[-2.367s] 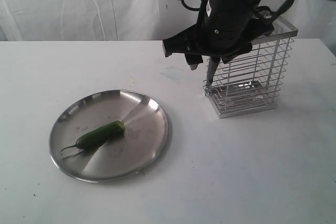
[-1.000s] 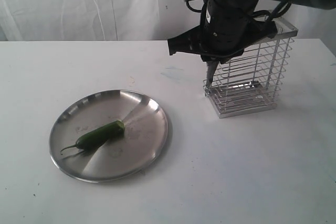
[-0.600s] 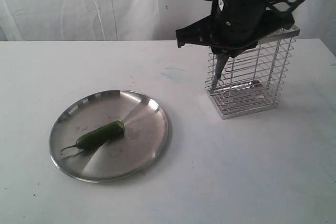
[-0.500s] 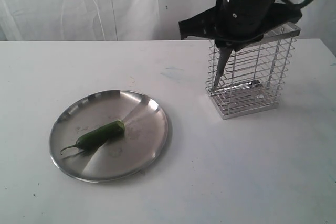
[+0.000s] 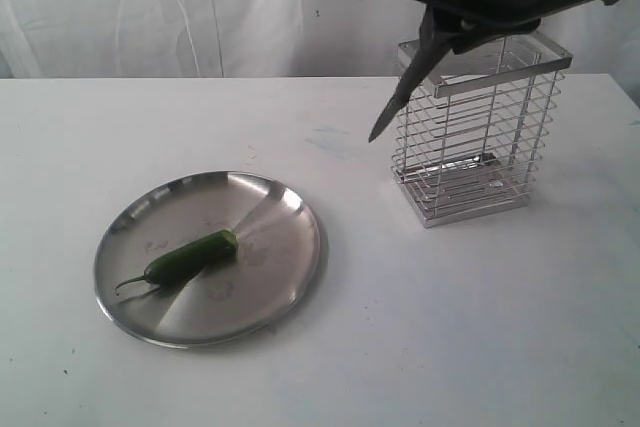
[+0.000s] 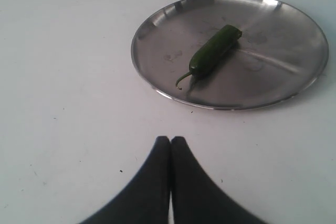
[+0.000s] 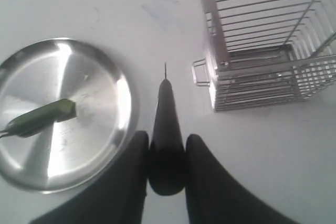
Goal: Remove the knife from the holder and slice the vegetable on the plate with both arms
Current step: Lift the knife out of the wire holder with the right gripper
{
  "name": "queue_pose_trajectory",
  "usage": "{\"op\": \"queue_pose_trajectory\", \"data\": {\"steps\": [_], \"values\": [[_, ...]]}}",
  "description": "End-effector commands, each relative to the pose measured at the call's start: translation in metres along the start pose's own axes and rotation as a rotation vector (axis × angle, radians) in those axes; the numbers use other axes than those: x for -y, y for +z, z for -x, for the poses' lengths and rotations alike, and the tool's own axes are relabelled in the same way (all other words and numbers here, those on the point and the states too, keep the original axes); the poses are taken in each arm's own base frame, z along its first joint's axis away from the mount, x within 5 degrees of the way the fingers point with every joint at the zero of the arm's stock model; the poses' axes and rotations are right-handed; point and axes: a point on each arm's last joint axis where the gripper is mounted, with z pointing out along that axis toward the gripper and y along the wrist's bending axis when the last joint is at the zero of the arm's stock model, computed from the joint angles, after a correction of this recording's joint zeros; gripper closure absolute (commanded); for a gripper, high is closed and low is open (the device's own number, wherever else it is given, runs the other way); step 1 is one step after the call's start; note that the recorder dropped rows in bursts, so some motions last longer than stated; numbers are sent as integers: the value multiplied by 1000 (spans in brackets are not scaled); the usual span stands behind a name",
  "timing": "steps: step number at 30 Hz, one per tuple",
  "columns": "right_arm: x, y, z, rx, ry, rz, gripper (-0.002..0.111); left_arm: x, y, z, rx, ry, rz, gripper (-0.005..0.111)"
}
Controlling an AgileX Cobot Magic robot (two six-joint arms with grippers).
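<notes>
My right gripper [image 7: 167, 148] is shut on the black knife [image 7: 167, 129], its handle clamped between both fingers. In the exterior view the knife [image 5: 405, 87] hangs in the air, blade slanting down to the left, clear of the wire holder [image 5: 475, 132] just beside it. The green vegetable [image 5: 190, 255] lies on the steel plate [image 5: 285, 207] at the table's left. My left gripper [image 6: 170, 141] is shut and empty, low over the bare table a little short of the plate [image 6: 157, 40] with the vegetable [image 6: 212, 53] on it. The left arm is out of the exterior view.
The white table runs under everything. A white cloth backdrop hangs behind it. The holder [image 7: 257, 56] stands empty at the table's back right, with bare tabletop between it and the plate [image 7: 113, 108].
The right arm has risen, lifting the knife up out of the holder until its tip hangs free above the table. The plate, vegetable and holder have stayed put.
</notes>
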Motion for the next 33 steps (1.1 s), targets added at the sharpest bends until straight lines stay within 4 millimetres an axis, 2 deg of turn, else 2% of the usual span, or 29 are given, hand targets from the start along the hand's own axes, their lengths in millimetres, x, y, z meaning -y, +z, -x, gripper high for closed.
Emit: {"op": "queue_pose_trajectory", "data": {"steps": [1, 6, 9, 11, 14, 16, 19, 21, 24, 28, 33], "values": [[-12, -11, -3, -12, -55, 169, 108, 0, 0, -1, -2, 3, -4, 107], [-29, -9, 9, 108, -64, 345, 108, 0, 0, -1, -4, 2, -5, 107], [-35, -4, 20, 233, -42, 387, 108, 0, 0, -1, -4, 2, -5, 107], [-37, 4, 20, 263, -36, 396, 108, 0, 0, -1, -4, 2, -5, 107], [-45, 25, 1, 243, -31, 424, 108, 0, 0, -1, -4, 2, -5, 107], [-57, 41, -22, 253, -41, 463, 108, 0, 0, -1, -4, 2, -5, 107], [-72, 48, -46, 437, -11, 576, 108, 0, 0, -1, -4, 2, -5, 107], [-74, 53, -61, 549, 52, 645, 108, 1, 0, -1, -5, 2, -6, 107], [-62, 68, -81, 577, 216, 635, 108, 1, 0, -1, -7, 2, -7, 107], [-44, 88, -107, 533, 245, 526, 108, 1, 0, -1, -7, 2, -7, 107], [-37, 99, -140, 496, 306, 513, 108, 1, 0, -4, -33, 2, -15, 107]]}}
